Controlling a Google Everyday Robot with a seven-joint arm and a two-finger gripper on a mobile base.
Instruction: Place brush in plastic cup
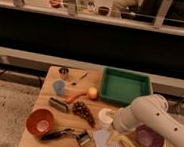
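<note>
The brush [67,134] lies on the front of the wooden table [32,141], right of the orange bowl. Its slim black handle points left and its pale squarish head [83,138] points right. A small light-blue cup [59,87] stands upright at the left, behind a dark rectangular block [59,104]. A white cup [104,117] stands at the table's middle. My white arm [155,118] reaches in from the right. Its end, with the gripper [114,126], hangs just right of the white cup and above a pale cloth [105,143]. It is apart from the brush.
A green tray [125,87] sits at the back right and a purple bowl [149,138] at the front right. An orange bowl [40,122], grapes [83,112], a carrot [75,97], an orange fruit [92,92] and a metal cup [64,73] lie around. Yellowish pieces [126,143] lie by the cloth.
</note>
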